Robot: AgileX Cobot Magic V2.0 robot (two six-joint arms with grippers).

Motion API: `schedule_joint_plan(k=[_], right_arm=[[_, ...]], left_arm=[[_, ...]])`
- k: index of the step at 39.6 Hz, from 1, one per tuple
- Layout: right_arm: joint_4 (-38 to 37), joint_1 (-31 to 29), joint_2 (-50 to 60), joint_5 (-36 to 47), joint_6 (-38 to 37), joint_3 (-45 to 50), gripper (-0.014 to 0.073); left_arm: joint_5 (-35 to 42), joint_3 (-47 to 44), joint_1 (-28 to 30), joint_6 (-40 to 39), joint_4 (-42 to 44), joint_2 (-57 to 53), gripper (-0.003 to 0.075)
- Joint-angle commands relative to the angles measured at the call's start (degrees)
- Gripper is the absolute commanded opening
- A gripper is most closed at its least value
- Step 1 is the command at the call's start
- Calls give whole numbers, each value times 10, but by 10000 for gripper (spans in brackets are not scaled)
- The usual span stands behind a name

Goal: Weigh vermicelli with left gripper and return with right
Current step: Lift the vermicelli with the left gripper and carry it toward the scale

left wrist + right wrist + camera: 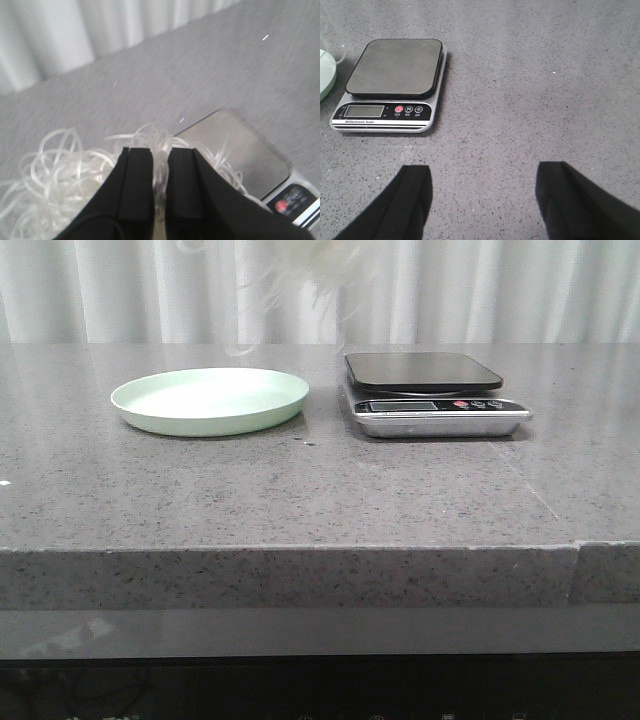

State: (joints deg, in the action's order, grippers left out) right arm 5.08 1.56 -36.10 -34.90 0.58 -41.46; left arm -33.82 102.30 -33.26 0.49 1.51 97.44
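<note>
speckled grey stone table (pixel 300 500), pleated white curtain (pixel 120 290) behind, soft even light

Bare worktop (pixel 530 75) lies ahead of the wide-spread right pincer (pixel 482 200); only the scale (pixel 390 85) stands ahead, off to one side, nothing on its platform.

Front camera faces forward, low across the table (pixel 300 500). Each wrist camera looks down past its own fingers, close in. All three views share the scale (pixel 430 395) (pixel 250 160) (pixel 390 85).
</note>
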Motion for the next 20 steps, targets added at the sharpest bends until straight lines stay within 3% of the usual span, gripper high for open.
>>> schedule_joint_plan(k=[1,20], right_arm=[[-4,-3,-5,37,4,-15,560],[-4,-3,-5,37,4,-15,560]], left_arm=[[46,58,-24,-1,13,1,155],[95,216,-63,-1,19,176,155]])
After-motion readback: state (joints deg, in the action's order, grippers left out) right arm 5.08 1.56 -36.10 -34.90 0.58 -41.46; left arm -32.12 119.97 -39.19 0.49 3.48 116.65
